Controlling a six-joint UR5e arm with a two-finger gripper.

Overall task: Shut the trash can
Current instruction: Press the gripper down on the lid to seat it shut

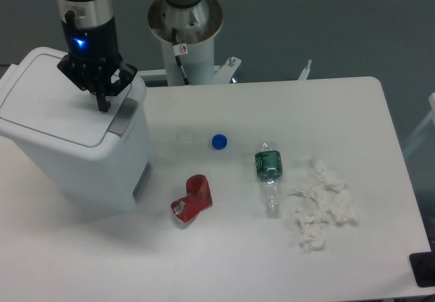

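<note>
Pincer pressing down, fingers together, on trash can (75,139)

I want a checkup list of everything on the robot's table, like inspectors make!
Surface: white table, litter scattered on it.
Job's things: white trash can at left, lid looks down flat.
Clutter: blue cap, crushed red can, plastic bottle lying down, crumpled tissues.
Pincer: pincer on the lid's right edge, fingers together, holding nothing.
Cables: dark one on the robot base.
Surroundings: robot base behind table, grey wall.
</note>
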